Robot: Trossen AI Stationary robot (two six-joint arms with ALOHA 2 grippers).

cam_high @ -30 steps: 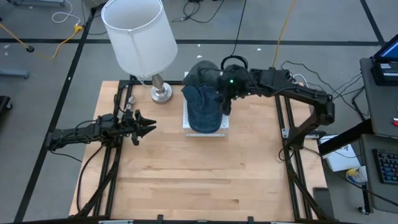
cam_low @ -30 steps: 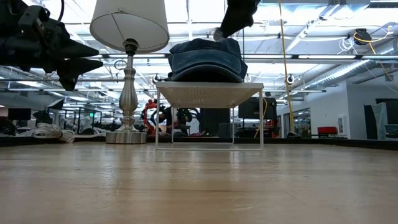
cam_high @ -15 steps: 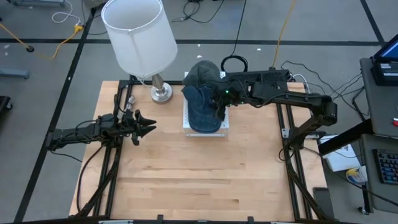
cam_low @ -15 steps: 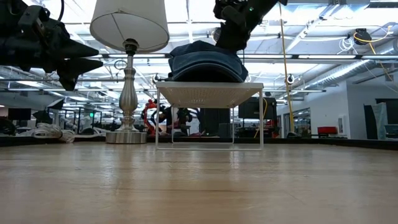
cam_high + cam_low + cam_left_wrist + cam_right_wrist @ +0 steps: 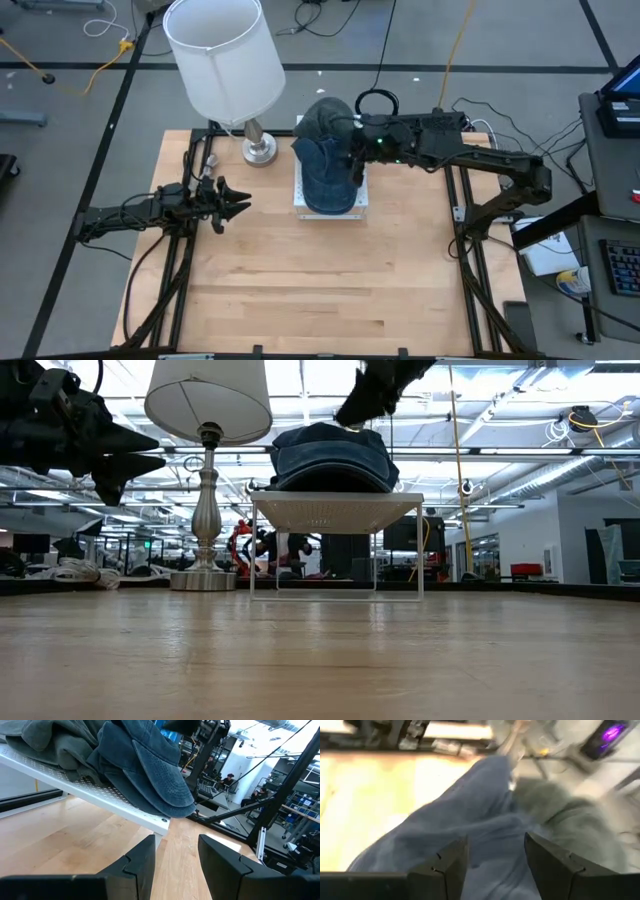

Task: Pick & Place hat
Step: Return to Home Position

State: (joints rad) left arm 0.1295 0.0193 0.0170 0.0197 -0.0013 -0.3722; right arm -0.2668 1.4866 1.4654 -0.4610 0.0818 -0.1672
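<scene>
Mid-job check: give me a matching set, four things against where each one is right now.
Things:
1. caps
2. lamp
3. left gripper
4. right gripper

Places:
A. open, over the left side of the table, away from the shelf
B. stacked on the white shelf
C. open, just above the caps
D. standing on the table beside the shelf

Pairs: 1-B, 2-D, 3-A, 4-C
</scene>
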